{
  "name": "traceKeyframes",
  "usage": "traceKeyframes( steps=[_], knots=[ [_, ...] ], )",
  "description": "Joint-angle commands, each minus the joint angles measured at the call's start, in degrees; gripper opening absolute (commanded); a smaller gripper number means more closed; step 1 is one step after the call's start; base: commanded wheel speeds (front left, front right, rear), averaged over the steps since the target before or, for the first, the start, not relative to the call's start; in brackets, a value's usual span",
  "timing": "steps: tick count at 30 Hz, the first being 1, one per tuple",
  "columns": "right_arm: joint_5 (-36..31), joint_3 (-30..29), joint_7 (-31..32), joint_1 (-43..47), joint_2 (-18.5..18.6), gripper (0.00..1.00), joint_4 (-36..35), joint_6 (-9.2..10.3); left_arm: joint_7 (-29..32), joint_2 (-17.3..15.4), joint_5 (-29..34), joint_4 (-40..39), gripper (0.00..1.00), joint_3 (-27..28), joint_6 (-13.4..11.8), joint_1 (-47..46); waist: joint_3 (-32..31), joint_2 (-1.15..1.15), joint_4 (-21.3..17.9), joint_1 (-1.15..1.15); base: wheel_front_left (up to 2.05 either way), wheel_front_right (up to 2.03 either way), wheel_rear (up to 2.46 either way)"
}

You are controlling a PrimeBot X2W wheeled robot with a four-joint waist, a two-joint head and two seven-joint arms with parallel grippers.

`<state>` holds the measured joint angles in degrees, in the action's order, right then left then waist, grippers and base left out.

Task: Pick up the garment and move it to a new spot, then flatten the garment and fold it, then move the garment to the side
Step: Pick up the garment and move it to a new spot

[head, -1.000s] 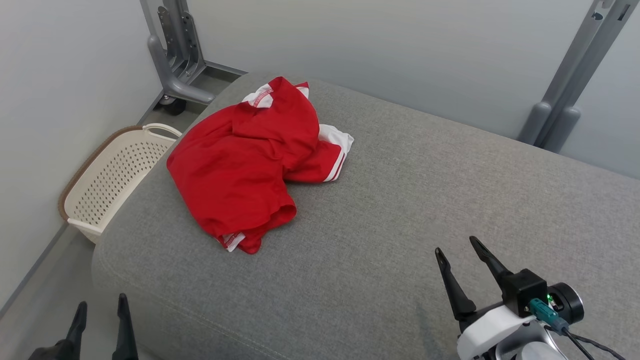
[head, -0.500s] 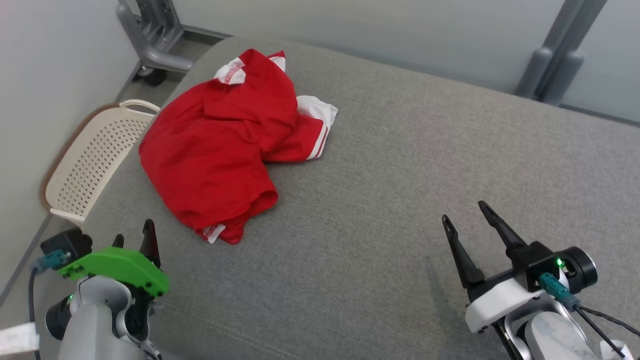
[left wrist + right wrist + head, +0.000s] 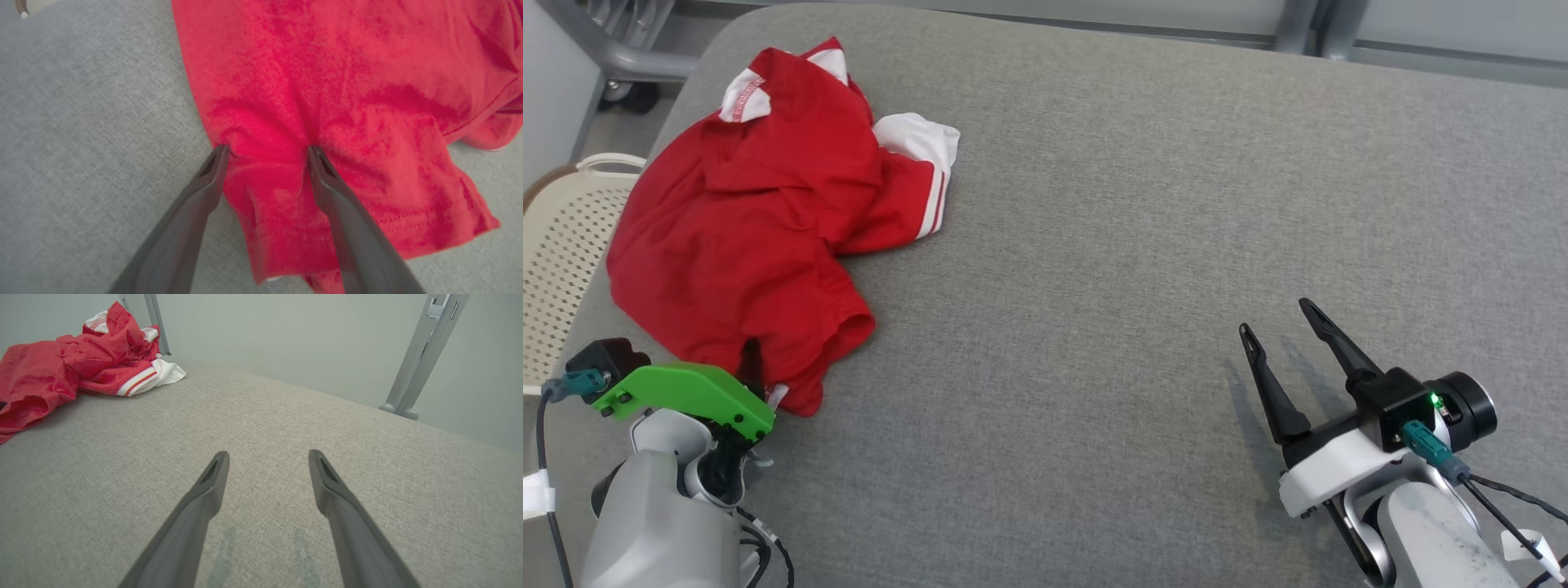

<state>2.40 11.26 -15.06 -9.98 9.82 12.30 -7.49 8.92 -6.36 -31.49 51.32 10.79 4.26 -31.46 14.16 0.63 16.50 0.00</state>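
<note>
- Red garment with white trim lies crumpled at the far left of the grey cushion, near its rounded corner.
- One white-striped sleeve sticks out to the garment's right, flat on the cushion.
- Left tool: fingers spread apart, not clamped. Tips are set down on the garment's near hem, with a ridge of red fabric between them.
- In the head view, the left tool's green cover sits just at the garment's near edge.
- Right tool: fingers spread apart, nothing between them. It is low over bare cushion, well apart from the garment.
- Cream perforated basket is beside the cushion's left edge, below it.
- Grey metal upright stands behind the cushion, against a pale wall.
</note>
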Motion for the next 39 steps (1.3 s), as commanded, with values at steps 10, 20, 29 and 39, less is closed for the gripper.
traceKeyframes(
  steps=[10,20,29,39],
  knots=[
    [0.7,-0.6,-0.2,0.8,-1.6,1.0,1.0,-0.01,-4.0,-3.2,1.3,-1.1,0.0,-4.2,2.9,0.2,-1.4,-0.63,-3.4,0.0,0.0,0.0,0.0],
    [1.5,-0.6,-0.2,2.4,-4.1,1.0,1.0,-0.01,4.7,-8.5,1.8,-32.0,0.0,-9.4,2.6,0.6,-6.0,-0.63,-4.5,0.0,0.0,0.0,0.0],
    [2.5,-0.9,-0.2,2.6,-6.1,1.0,0.6,-0.01,19.9,-17.8,2.6,-46.1,0.0,-6.4,-2.0,-2.9,-6.3,-0.63,-10.6,0.0,0.0,0.0,0.0],
    [2.5,-3.6,-0.2,4.5,-6.7,1.0,0.9,-0.01,28.6,-20.0,0.4,-49.7,0.0,-10.0,-0.4,-13.0,-7.1,-0.63,-15.6,0.0,0.0,0.0,0.0]
  ],
)
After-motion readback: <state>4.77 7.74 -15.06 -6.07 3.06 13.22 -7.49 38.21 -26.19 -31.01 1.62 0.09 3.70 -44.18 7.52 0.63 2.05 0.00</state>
